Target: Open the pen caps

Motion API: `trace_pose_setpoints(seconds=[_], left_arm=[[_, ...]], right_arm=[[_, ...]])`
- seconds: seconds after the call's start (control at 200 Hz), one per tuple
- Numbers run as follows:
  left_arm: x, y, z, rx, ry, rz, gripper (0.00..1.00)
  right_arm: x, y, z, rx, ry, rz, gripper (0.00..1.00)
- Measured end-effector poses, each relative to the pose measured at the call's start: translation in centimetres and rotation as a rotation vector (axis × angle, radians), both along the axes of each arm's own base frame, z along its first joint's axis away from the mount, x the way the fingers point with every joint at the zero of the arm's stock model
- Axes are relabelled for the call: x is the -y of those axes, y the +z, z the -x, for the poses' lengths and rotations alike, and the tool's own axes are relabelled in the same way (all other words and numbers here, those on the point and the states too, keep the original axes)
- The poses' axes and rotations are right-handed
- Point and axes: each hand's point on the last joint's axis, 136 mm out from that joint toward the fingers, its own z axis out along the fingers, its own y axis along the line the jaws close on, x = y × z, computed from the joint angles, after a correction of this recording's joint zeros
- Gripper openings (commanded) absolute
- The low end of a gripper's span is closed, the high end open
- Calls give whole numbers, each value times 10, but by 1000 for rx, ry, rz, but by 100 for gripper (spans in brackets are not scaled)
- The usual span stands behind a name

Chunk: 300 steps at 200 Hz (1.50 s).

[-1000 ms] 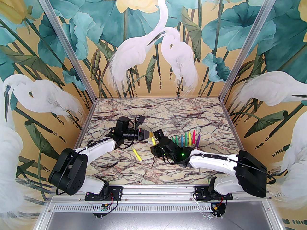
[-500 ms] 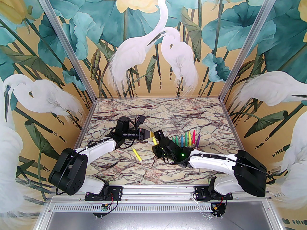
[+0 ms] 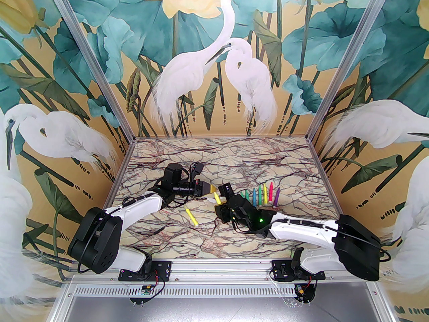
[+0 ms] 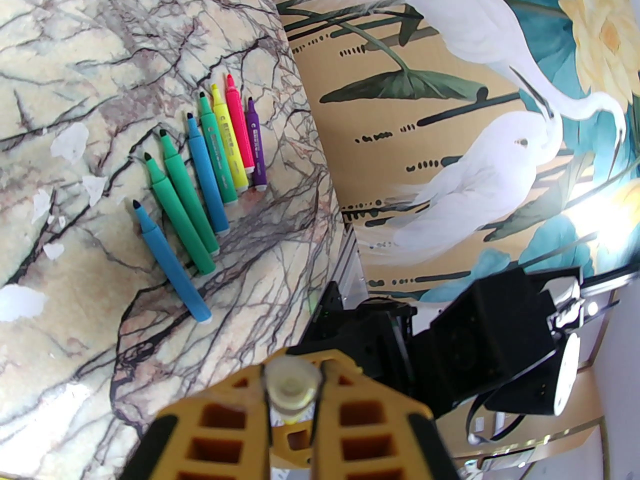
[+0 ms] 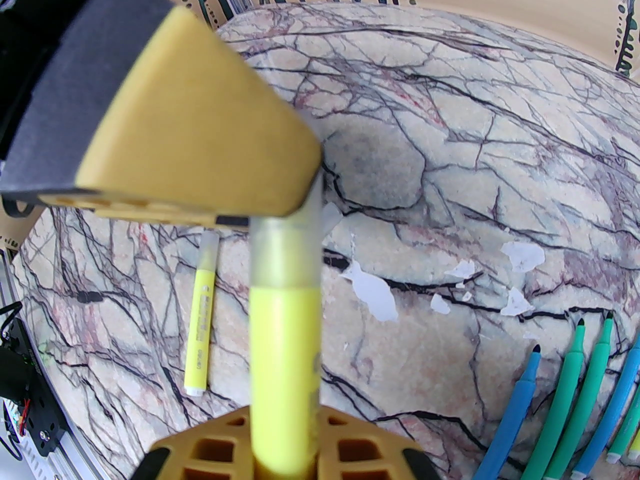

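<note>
**Top external.** The left gripper (image 3: 212,189) and right gripper (image 3: 223,196) meet nose to nose over the middle of the table (image 3: 234,159). The held yellow pen (image 3: 217,199) bridges them. A loose yellow pen (image 3: 191,215) lies flat on the near-left side of the pair. The row of uncapped pens (image 3: 261,196) lies side by side just right of the right gripper.

**Left wrist.** The left gripper's yellow fingers are closed tight on the clear cap (image 4: 292,384), seen end-on between the pads. The row holds eight pens in blue, green, yellow, pink and purple, tips bare, well beyond the fingertips.

**Right wrist.** The right gripper's fingers are closed on the yellow barrel of the held pen, which points straight out. The clear cap is seated on the pen's far end, its tip buried in the left gripper's fingers. The loose yellow pen, capped, lies on the marble to the left.
</note>
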Motion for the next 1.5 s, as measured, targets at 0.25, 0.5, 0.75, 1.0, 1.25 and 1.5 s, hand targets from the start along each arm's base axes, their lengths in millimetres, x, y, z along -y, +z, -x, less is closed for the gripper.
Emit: trace_pose_setpoints(seconds=[0.25, 0.5, 0.75, 1.0, 1.25, 1.5], left_arm=[[-27, 2, -36, 28, 161, -25, 0], [-32, 6, -49, 53, 199, -125, 0], [-33, -14, -48, 56, 204, -352, 0], [-35, -53, -44, 16, 176, -585, 0], [-41, -89, -41, -23, 144, -773, 0], [-47, -109, -37, -48, 122, -872, 0]], right_arm=[[21, -32, 16, -68, 11, 94, 3], [29, -27, 11, -59, -49, 95, 4], [49, -32, 0, -46, -159, 157, 5], [55, -41, -15, -47, -244, 231, 6], [63, -61, -22, -72, -288, 294, 6], [67, -77, -26, -97, -308, 327, 8]])
